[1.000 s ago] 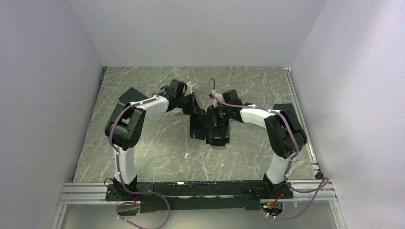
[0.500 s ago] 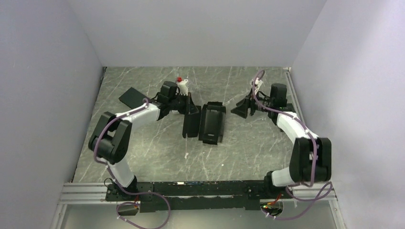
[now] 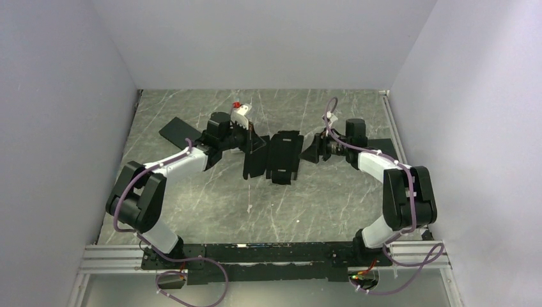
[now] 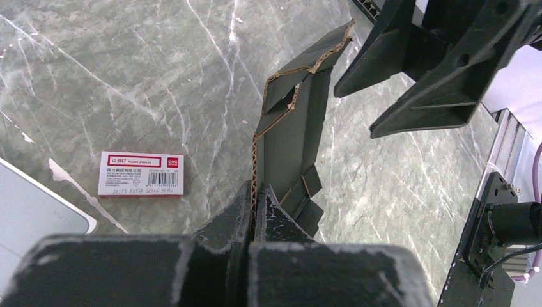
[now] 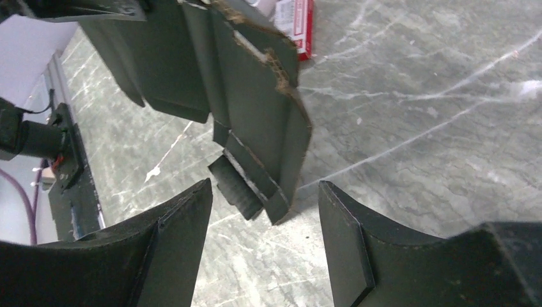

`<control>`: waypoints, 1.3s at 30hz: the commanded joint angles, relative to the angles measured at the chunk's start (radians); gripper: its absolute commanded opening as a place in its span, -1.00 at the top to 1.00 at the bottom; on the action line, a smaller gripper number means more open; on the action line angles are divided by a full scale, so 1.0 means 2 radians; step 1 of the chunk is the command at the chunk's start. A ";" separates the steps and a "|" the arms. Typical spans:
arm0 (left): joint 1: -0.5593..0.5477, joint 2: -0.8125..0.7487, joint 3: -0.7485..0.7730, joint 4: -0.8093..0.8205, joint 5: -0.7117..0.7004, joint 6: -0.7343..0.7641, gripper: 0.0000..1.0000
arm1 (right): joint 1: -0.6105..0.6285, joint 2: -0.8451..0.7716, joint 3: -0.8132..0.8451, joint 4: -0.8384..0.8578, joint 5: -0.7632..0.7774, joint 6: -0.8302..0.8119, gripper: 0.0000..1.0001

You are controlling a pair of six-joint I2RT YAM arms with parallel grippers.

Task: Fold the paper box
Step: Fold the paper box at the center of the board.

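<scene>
The paper box (image 3: 286, 157) is black creased cardboard, partly folded, held above the marble table mid-scene. My left gripper (image 3: 254, 146) is shut on its left side panel, which stands upright; in the left wrist view the corrugated edge (image 4: 257, 173) runs straight into the closed left gripper (image 4: 255, 192). My right gripper (image 3: 310, 151) hovers open just right of the box, touching nothing. In the right wrist view the box's flaps and tabs (image 5: 255, 115) hang ahead of the right gripper (image 5: 265, 224), with bare table between its fingers (image 5: 182, 236).
One flat black slab (image 3: 176, 131) lies back left, another (image 3: 385, 146) behind the right arm. A small white and red carton (image 4: 140, 174) and the corner of a grey case (image 4: 32, 214) lie left of the box. Walls enclose three sides.
My right gripper let go of the box, opened and swung out right, then came back close to its right edge. The left arm rose, keeping its grip on the panel.
</scene>
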State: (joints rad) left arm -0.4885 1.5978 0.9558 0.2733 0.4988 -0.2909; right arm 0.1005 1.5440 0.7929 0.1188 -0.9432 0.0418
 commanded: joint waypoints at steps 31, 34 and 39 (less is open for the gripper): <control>0.049 -0.009 -0.090 0.224 0.075 -0.183 0.14 | 0.017 -0.020 0.006 0.064 0.034 0.002 1.00; 0.086 -0.005 -0.131 0.334 0.106 -0.252 0.00 | 0.014 -0.027 0.009 0.049 0.008 -0.016 1.00; 0.115 -0.060 -0.187 0.364 0.119 -0.229 -0.25 | 0.007 -0.047 0.010 0.043 0.003 -0.030 1.00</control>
State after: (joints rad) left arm -0.2729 1.5890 0.6346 0.8364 0.6670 -0.7219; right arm 0.1299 1.5021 0.8036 0.1841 -0.9001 0.0162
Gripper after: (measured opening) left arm 0.574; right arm 0.021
